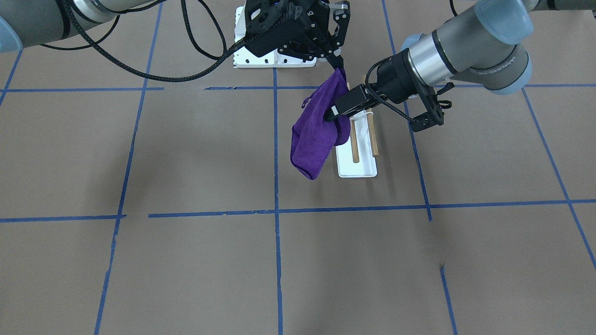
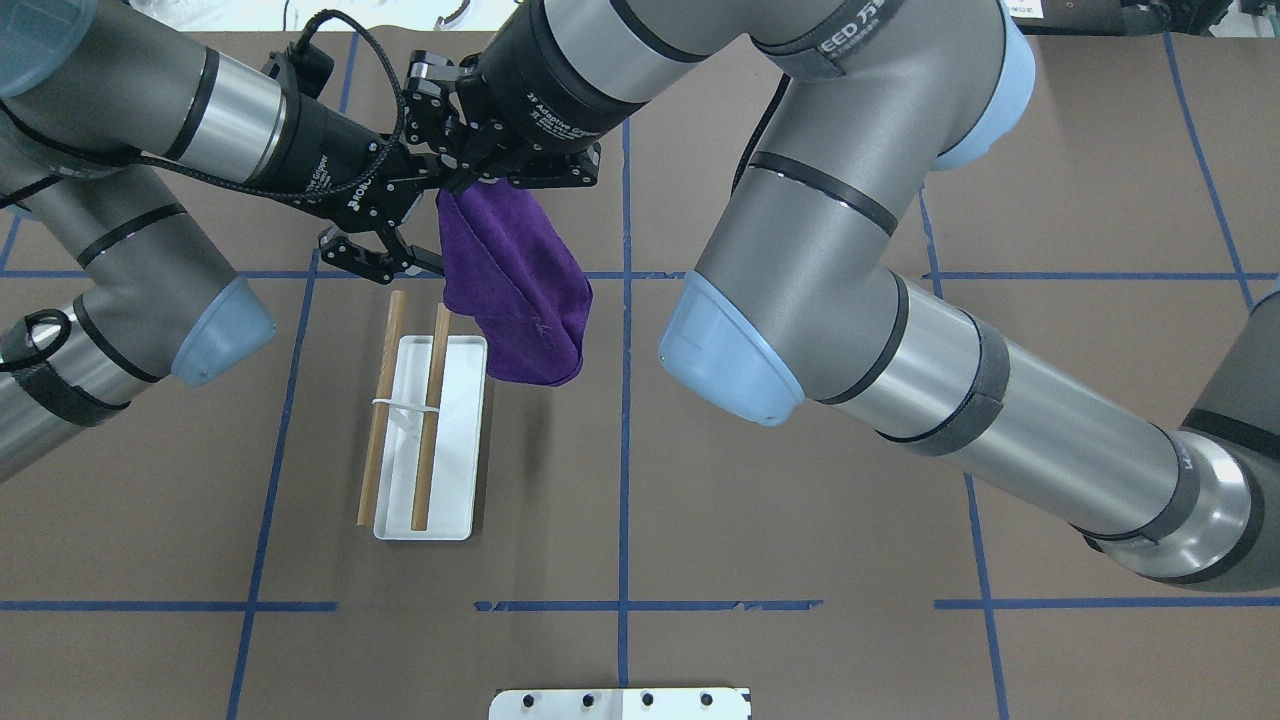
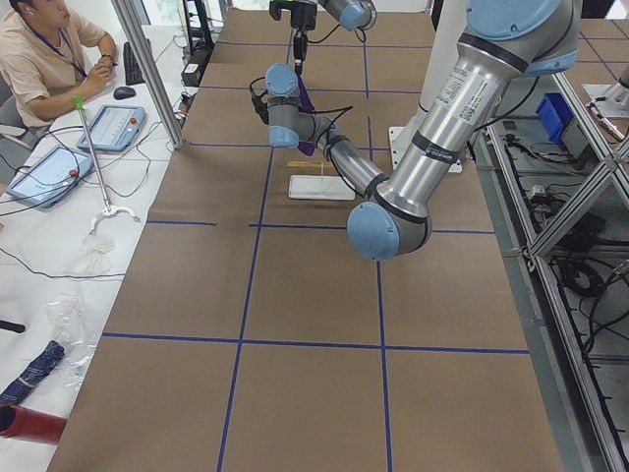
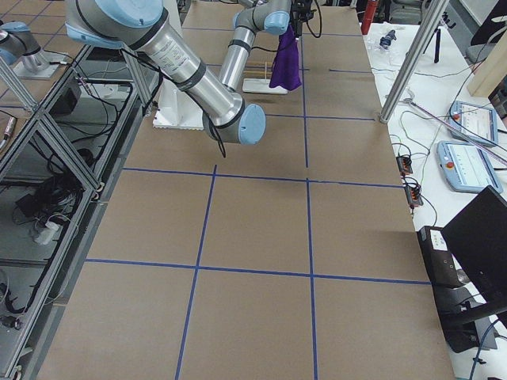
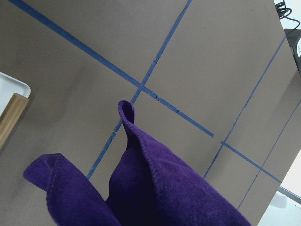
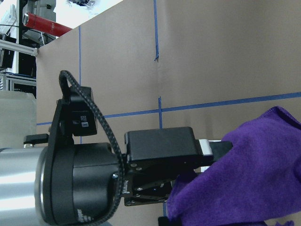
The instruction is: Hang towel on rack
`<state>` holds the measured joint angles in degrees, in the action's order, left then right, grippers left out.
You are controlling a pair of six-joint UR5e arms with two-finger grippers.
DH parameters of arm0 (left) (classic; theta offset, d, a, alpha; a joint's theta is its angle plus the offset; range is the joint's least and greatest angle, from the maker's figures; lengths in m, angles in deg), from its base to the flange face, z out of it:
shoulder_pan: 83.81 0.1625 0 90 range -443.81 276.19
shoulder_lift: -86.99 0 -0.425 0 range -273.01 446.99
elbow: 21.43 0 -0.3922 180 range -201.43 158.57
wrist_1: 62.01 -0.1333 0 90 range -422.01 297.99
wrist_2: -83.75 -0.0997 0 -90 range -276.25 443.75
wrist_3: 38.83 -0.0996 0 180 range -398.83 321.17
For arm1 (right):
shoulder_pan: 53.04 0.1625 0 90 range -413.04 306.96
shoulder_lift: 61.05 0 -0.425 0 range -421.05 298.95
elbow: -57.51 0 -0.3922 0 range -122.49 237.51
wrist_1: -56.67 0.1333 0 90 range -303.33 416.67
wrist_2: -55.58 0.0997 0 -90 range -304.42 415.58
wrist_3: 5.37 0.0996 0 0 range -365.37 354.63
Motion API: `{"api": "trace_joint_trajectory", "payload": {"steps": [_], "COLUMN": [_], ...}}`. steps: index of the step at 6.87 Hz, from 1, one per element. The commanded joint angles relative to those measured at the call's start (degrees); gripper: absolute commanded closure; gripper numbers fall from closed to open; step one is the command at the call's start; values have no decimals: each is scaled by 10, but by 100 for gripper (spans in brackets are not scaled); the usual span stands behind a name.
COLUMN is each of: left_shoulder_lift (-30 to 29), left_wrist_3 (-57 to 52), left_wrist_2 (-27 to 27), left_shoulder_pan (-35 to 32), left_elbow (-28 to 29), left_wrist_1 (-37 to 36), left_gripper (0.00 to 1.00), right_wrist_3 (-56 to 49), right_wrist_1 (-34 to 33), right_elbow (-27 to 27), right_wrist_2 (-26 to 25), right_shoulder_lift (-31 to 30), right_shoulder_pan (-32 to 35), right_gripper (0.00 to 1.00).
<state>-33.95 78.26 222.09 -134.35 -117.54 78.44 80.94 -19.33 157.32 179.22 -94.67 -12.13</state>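
The purple towel hangs in the air from one top corner, just beside the rack. In the overhead view the towel hangs to the right of the rack's two wooden dowels, which are bare. My right gripper is shut on the towel's top corner and shows in the overhead view too. My left gripper reaches in from the rack side at the towel's mid height. Its tips are buried in a fold of cloth, but it is still open. The left wrist view shows the towel close up.
The large white bolted pedestal stands behind the towel on the robot's side. The rack's flat white base lies on brown table paper with blue tape lines. My right arm's elbow hangs over the table's middle. An operator sits beyond the far side.
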Motion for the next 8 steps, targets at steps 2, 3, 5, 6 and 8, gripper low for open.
{"api": "trace_joint_trajectory", "payload": {"steps": [2,3,5,6,8], "left_shoulder_lift": [1,2,4,4,6], "left_wrist_3": [13,14,15,16,15], "left_wrist_2": [3,8,8,8,7], "left_shoulder_pan": [-4,-10,-10,-10,-11], "left_elbow": [-8,-11,-15,-15,-16], "left_wrist_1": [0,-2,-7,-7,-7], "left_gripper": [24,39,63,91,100], "right_wrist_3": [0,0,0,0,0], "right_wrist_1": [2,2,2,2,2], "right_elbow": [-8,-8,-10,-10,-10], "right_wrist_2": [-5,-5,-5,-5,-5], "right_shoulder_lift": [-1,-1,0,0,-1], "right_shoulder_pan": [-1,-1,-1,-1,-1], "right_gripper": [100,100,100,100,100]}}
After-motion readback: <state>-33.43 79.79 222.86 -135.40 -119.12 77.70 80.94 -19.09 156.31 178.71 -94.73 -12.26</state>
